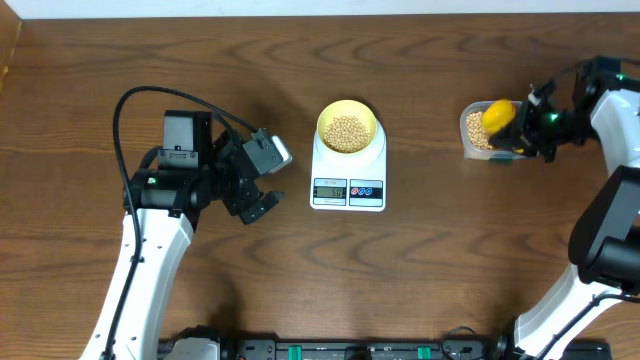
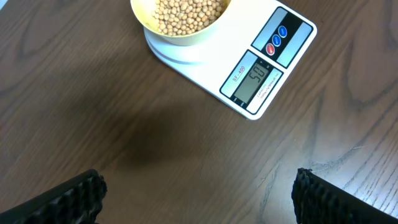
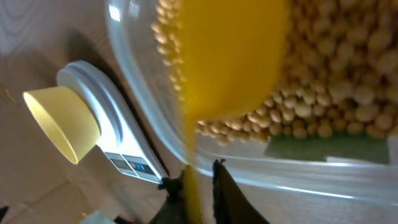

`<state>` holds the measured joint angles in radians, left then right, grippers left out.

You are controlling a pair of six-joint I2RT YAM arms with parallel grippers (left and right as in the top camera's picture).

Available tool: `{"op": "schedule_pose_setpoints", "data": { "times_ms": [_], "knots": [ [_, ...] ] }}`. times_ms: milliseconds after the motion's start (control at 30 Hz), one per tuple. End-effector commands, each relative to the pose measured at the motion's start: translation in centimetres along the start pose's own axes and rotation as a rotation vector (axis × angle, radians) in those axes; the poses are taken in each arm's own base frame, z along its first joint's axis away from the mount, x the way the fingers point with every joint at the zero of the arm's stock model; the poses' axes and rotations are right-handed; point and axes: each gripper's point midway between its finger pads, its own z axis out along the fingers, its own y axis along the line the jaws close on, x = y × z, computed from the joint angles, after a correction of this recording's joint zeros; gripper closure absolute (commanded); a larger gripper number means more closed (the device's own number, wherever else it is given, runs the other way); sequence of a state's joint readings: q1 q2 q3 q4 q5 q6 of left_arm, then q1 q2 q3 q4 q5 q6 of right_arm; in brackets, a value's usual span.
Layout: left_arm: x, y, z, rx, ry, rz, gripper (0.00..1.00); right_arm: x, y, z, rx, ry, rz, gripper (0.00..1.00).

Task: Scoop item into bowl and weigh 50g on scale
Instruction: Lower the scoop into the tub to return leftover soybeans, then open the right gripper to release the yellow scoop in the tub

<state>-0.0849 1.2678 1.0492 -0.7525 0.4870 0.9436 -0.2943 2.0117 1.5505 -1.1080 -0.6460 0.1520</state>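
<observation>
The pale yellow bowl (image 1: pixel 347 113) holds tan beans (image 1: pixel 347 133) and stands on the white scale (image 1: pixel 348 190), whose display (image 2: pixel 255 78) is lit. My left gripper (image 1: pixel 262 205) hovers open over bare wood to the left of the scale, fingers (image 2: pixel 74 196) wide apart with nothing between them. At the far right, my right gripper (image 1: pixel 527 120) is at the clear tub (image 1: pixel 470 135) of beans (image 3: pixel 323 74). A bright yellow scoop (image 3: pixel 230 56) is over the tub. Its handle runs between my right fingers (image 3: pixel 227 186), which stand slightly parted, with a thin gap on one side.
A black cable (image 1: pixel 150 100) loops above the left arm. The table's back edge (image 1: pixel 320 18) runs along the top of the overhead view. The right arm's base (image 1: pixel 610 240) stands at the bottom edge.
</observation>
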Motion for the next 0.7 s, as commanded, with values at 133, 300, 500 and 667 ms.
{"op": "schedule_pose_setpoints", "data": {
  "times_ms": [133, 300, 500, 667],
  "knots": [
    [0.5, -0.1, 0.3, 0.006, 0.015, -0.001, 0.03, 0.0, -0.6, -0.9, -0.035, -0.009, 0.057, 0.81],
    [0.5, -0.1, 0.3, 0.006, 0.015, -0.001, 0.02, 0.3, -1.3, -1.4, -0.036, 0.0, 0.091, 0.66],
    [0.5, -0.1, 0.3, 0.006, 0.015, -0.001, 0.03, 0.6, -1.7, -1.7, -0.035, 0.011, 0.109, 0.52],
    [0.5, -0.1, 0.3, 0.006, 0.015, -0.001, 0.02, 1.2, -2.3, -1.7, 0.003, 0.028, 0.124, 0.45]
  ]
}}
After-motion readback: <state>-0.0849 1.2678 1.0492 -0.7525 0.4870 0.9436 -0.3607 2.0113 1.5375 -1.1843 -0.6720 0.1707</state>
